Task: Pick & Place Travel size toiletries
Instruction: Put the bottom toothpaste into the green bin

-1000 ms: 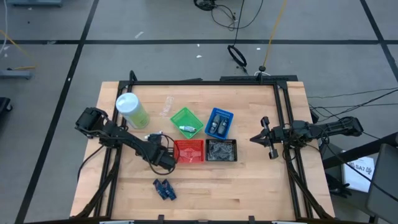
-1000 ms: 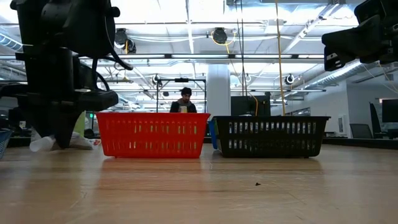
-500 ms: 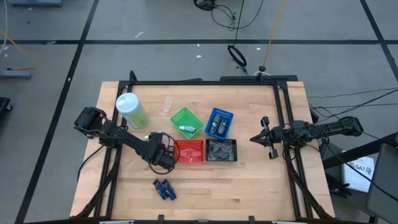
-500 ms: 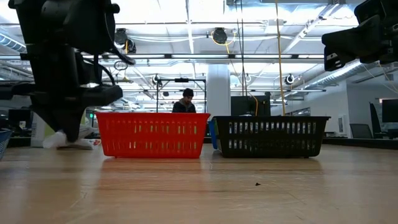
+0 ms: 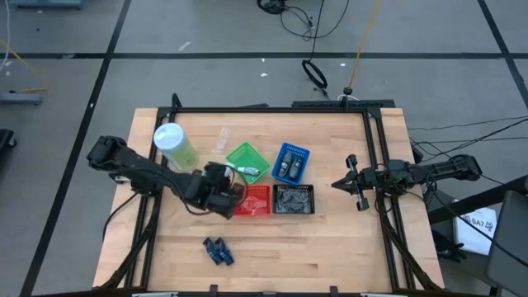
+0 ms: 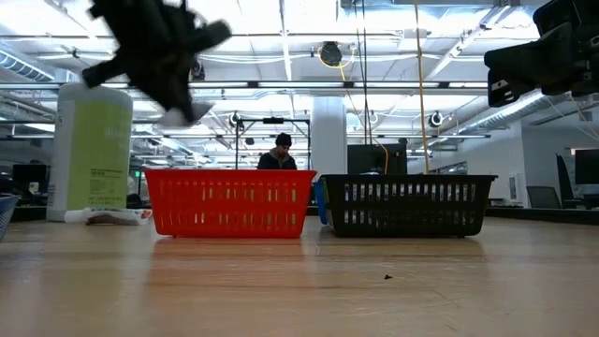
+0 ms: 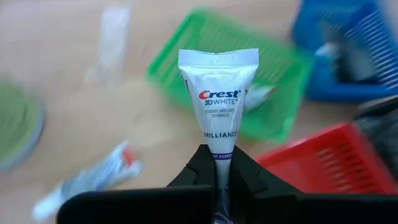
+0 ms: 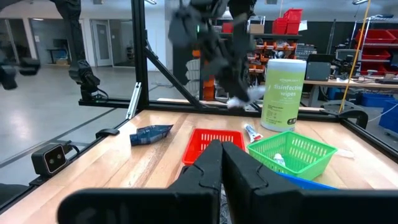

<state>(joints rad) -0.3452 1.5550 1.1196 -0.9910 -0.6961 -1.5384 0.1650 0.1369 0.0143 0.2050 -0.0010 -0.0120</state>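
My left gripper (image 5: 221,188) hangs above the table just left of the red basket (image 5: 256,200) and is shut on a white Crest toothpaste tube (image 7: 217,99), whose white tip shows in the low view (image 6: 178,116). A second whitish tube (image 7: 87,177) lies flat on the wood near the green container. A third tube (image 5: 247,171) lies in the green basket. Dark blue pieces (image 5: 218,250) lie near the table's near edge. My right gripper (image 5: 345,183) waits shut over the table's right part. My left gripper pinches the toothpaste tube between its two fingers (image 7: 202,168) on the tube's narrower lower part (image 7: 217,152). The flat crimped end (image 7: 217,57) points away from the gripper. The fingers slant down from the table's left. The tube is lifted clear of the table.
The green basket (image 5: 239,153), blue basket (image 5: 289,163) and black basket (image 5: 294,200) stand close together beside the red one. A tall green container with a white lid (image 5: 176,147) stands at the far left, and a clear packet (image 5: 221,139) lies beside it. A person shows in the room behind (image 6: 277,150).
My left gripper has risen from table level high above the red basket's rim, carrying the toothpaste tube clear of the wood. It has also moved toward the far edge and tipped. The other tube stayed on the table.
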